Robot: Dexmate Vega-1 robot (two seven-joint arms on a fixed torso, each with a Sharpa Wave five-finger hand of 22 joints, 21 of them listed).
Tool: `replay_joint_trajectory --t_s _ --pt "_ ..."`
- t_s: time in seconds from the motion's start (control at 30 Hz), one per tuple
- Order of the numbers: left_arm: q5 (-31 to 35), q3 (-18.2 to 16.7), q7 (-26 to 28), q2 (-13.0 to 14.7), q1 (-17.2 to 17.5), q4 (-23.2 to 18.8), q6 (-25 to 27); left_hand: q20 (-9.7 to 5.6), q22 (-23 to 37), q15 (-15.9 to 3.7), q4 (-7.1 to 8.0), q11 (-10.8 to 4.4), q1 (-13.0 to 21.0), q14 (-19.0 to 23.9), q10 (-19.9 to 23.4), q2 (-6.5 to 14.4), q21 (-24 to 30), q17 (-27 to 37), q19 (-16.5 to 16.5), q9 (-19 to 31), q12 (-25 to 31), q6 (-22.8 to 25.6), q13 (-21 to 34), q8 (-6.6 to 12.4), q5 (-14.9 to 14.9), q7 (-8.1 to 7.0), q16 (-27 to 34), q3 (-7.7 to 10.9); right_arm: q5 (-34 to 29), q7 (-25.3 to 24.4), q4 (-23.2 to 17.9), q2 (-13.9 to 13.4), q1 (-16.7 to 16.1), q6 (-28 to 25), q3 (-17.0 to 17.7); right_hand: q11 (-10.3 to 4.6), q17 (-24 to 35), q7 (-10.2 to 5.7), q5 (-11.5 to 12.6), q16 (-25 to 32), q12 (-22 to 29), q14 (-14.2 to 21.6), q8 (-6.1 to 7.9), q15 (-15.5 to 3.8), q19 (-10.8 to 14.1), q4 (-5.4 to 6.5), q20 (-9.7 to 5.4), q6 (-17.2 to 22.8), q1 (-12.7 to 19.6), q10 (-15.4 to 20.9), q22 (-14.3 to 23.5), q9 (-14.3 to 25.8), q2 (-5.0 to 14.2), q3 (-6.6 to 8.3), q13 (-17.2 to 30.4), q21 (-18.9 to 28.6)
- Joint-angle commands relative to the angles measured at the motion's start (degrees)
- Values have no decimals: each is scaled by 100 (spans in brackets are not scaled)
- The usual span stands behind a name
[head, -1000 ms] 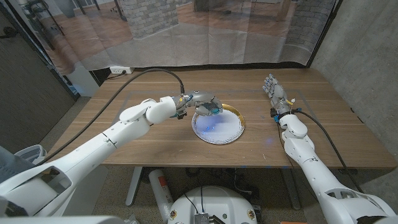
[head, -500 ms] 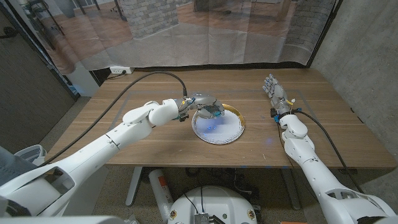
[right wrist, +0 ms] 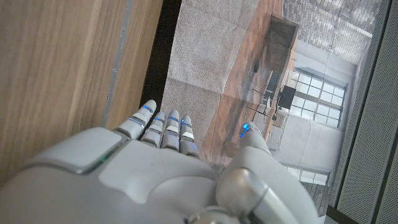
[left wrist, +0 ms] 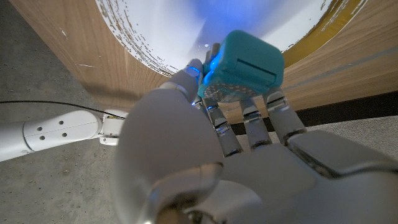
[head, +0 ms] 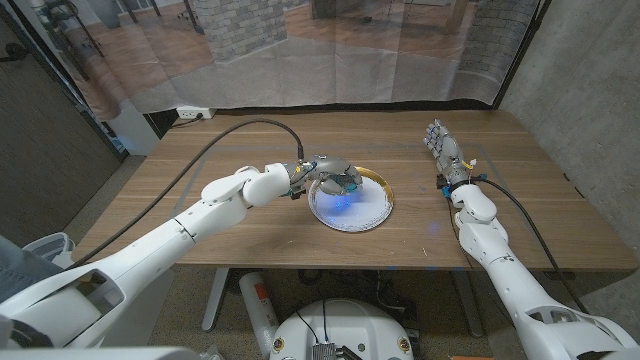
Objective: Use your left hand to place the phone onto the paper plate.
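**Phone held over plate**

One left hand [head: 330, 176], fingers [left wrist: 249, 115] gripping one teal phone [left wrist: 242, 67] just above one paper plate [head: 368, 212] on the counter [head: 250, 225]. One right hand [head: 441, 146], well right of plate, fingers straight, holding nothing.

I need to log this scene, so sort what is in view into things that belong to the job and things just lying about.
Part of the job:
- teal phone, held in the fingers
- left hand, over the plate
- paper plate

Lying about:
- right hand, holding nothing, fingers straight
- black cable across the table
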Motion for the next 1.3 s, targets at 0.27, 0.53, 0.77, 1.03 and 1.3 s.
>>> replay_joint_trajectory --t_s 0.27,0.53,0.77,1.03,1.3 --pt "156 112 216 -72 43 184 -97 -568 4 -1116 7 -20 362 515 63 395 45 33 495 -8 -21 62 33 41 17 0 21 2 19 -43 -207 -54 -96 -99 -8 18 22 -19 -5 4 32 50 40 -23 47 14 -93 37 48 51 27 27 21 -23 13 -7" --pt "124 135 343 -136 31 360 -181 -568 5 -1124 8 -30 354 526 85 396 69 44 497 -13 -33 82 47 48 16 -21 20 1 10 -89 -285 -74 -137 -145 -18 17 22 -19 -5 4 30 52 38 -25 48 13 -92 35 52 49 27 27 23 -23 13 -7" --pt "86 168 398 -190 -6 527 -227 -571 5 -1126 11 -36 344 529 94 396 83 47 480 -18 -46 92 58 52 14 -30 13 -1 24 -93 -274 -64 -136 -169 -32 15 23 -17 -6 5 31 54 38 -25 48 13 -88 37 53 53 27 27 24 -25 13 -7" --pt "40 184 430 -208 3 594 -227 -532 6 -1101 16 -49 328 460 73 398 67 52 347 -25 -83 59 77 37 13 -32 -27 -5 16 -110 -273 -52 -137 -167 -45 17 23 -22 -7 5 31 55 38 -31 48 13 -90 37 54 54 27 27 25 -27 13 -7" --pt "-12 190 459 -213 10 655 -248 -512 5 -1098 20 -45 310 427 50 398 66 50 268 -32 -120 23 94 21 10 -44 -56 -10 8 -118 -253 -41 -129 -183 -60 17 24 -19 -9 5 33 57 38 -26 49 16 -88 41 52 62 27 27 25 -31 13 -8"
